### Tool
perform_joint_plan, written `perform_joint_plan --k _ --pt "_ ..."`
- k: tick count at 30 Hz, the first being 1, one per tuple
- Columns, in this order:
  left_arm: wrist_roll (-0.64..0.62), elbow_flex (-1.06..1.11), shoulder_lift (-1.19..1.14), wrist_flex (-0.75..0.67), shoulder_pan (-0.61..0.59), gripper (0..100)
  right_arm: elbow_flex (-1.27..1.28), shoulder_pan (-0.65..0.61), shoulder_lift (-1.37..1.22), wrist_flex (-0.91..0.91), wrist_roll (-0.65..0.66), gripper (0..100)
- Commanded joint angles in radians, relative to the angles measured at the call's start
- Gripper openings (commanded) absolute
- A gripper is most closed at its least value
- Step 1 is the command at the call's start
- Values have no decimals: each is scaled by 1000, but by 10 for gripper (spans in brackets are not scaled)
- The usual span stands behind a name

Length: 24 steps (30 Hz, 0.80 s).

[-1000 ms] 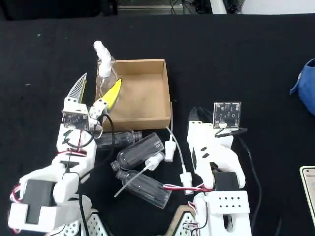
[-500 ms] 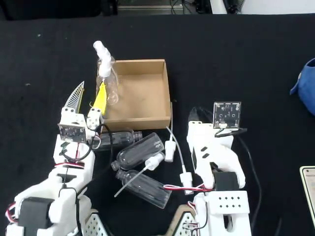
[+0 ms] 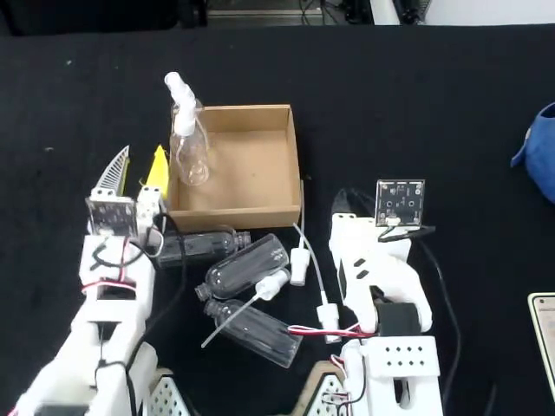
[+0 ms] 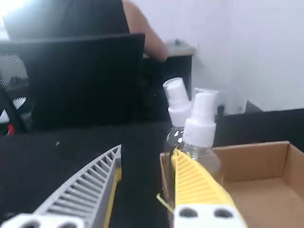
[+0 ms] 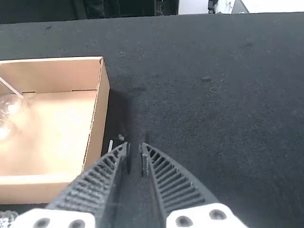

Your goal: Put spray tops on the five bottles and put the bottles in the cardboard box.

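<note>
The cardboard box (image 3: 260,173) lies open in the middle of the table. Two clear bottles with white spray tops (image 3: 187,130) stand in its far left corner, also seen as capped bottles (image 4: 195,127) in the left wrist view, beyond the box wall (image 4: 256,159). My left gripper (image 3: 135,167) is open and holds nothing, just left of the box, its yellow finger (image 4: 194,183) near the wall. Three uncapped bottles (image 3: 243,267) lie in front of the box among loose spray tops (image 3: 299,262). My right gripper (image 5: 134,148) is shut and empty, beside the box's right wall (image 5: 97,118).
A blue object (image 3: 539,149) pokes in at the right edge, and a card (image 3: 545,334) lies at the lower right. The right arm's body (image 3: 381,277) sits right of the loose spray tops. Black tabletop stretches behind and to the right of the box.
My left gripper has drawn back out of the box to its left side, leaving the capped bottle standing in the corner. The right arm has not moved.
</note>
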<state>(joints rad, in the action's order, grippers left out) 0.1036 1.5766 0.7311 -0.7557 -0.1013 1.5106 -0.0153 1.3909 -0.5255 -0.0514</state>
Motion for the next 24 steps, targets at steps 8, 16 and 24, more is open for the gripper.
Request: perform_joint_plan --k 8,16,24 --pt "11 -82 448 690 -84 30 -5 18 21 37 0 15" --pt "114 39 692 832 -197 33 -4 23 21 37 0 15" --pt "149 -323 713 1427 -199 34 -4 18 21 37 0 15"
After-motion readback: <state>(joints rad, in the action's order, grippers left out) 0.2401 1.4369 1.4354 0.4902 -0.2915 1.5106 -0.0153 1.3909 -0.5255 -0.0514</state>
